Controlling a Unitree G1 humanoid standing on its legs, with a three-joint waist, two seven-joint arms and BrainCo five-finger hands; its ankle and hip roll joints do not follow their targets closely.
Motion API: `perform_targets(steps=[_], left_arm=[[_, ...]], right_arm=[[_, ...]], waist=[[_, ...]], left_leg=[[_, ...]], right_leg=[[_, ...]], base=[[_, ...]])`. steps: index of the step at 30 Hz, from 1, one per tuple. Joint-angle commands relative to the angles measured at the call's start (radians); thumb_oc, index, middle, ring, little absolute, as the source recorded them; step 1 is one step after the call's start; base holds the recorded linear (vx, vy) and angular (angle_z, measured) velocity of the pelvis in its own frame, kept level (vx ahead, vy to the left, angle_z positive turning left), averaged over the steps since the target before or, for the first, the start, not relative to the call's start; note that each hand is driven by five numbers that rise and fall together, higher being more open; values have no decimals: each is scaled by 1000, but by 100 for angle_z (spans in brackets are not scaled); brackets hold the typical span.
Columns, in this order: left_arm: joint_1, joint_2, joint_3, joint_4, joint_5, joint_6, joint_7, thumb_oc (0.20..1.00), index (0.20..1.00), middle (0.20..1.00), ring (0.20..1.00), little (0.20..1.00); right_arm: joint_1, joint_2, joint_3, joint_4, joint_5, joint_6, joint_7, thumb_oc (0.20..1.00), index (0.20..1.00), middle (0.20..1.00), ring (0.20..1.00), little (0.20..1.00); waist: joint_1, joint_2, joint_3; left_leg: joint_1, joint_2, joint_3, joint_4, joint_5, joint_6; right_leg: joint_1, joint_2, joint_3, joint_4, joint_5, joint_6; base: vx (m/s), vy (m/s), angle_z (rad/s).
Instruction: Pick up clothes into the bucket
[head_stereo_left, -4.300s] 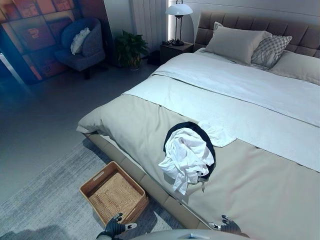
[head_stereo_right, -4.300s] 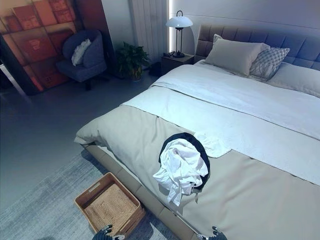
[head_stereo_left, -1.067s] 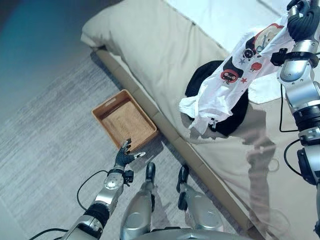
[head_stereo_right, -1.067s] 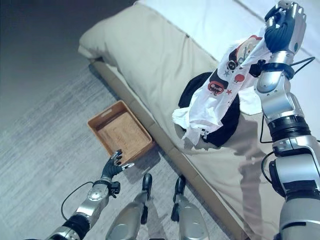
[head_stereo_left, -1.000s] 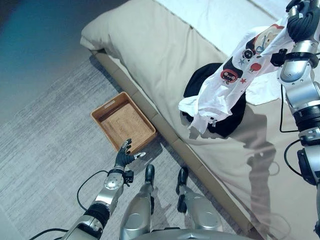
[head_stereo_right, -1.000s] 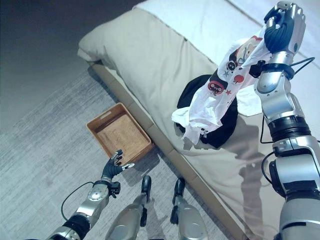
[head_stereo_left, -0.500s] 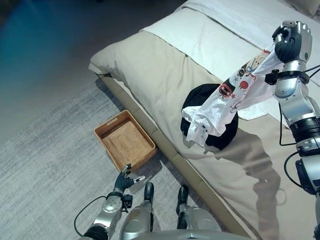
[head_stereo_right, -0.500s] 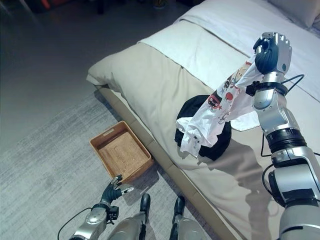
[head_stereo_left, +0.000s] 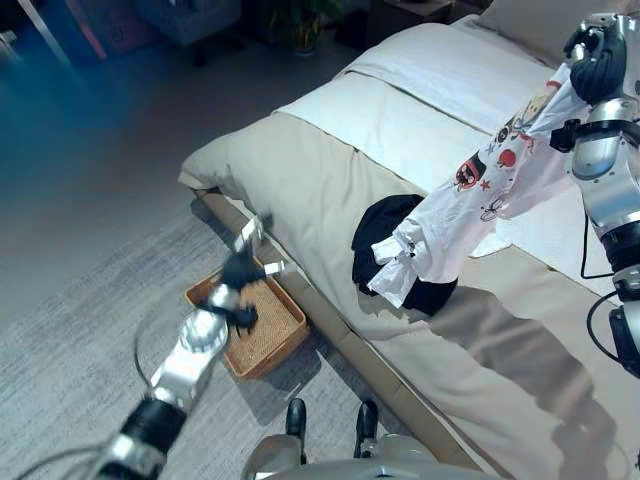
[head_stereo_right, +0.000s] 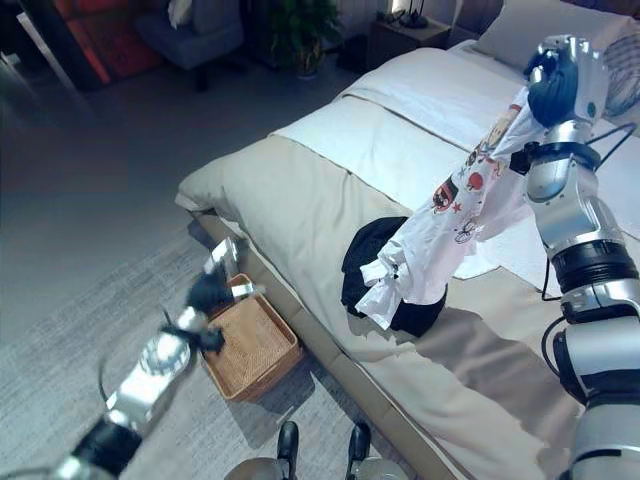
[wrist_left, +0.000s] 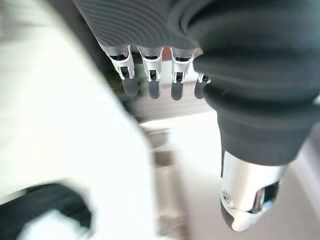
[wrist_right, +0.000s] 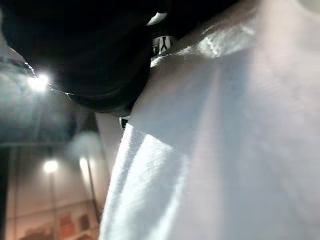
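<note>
So up close there's the left hand, its dark ribbed cover running across the upper part and down one side. A row of silver fingers with dark tips sticks straight out from under the cover, nothing held between them. The thumb sits apart, silver with a rounded tip. Past the fingers it's all smeared: pale surfaces, probably the bed, plus a dark patch in one corner I can't make out.
</note>
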Motion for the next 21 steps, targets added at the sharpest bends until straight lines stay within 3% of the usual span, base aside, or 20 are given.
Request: perform_targets(steps=[1,8,14,21], left_arm=[[-131,5,-64,7,43,-30,45,1000,1000,1000,1000,1000],[-427,-40,-190,149,121,-7,96,1000,1000,1000,1000,1000],[-530,-64,-288,207,107,8,68,1000,1000,1000,1000,1000],[-594,-154,-381,334,115,34,42,1000,1000,1000,1000,1000]], right_arm=[[-115,-46,52,-120,64,-26,51,200,200,200,200,200],[-45,-37,66,-324,205,-76,189,200,200,200,200,200],[-54,-30,122,-442,296,-96,267,200,200,200,200,200],[-63,17,150,-606,391,-138,330,200,200,200,200,200]], waist=[[-13,-69,-86],[-45,-64,-100],[-58,-59,-106],[-68,-52,-109]], left_leg=[[57,13,50,11,-93,-19],[77,20,74,10,-98,-19],[93,25,94,11,-100,-20],[104,27,105,10,-98,-21]], right_leg=[[69,-71,0,10,-56,107],[71,-65,23,9,-52,108],[76,-61,40,6,-48,108],[85,-59,43,4,-47,110]], base=[[21,-20,-11],[3,-11,-11],[-9,-7,-16],[-2,-1,-3]])
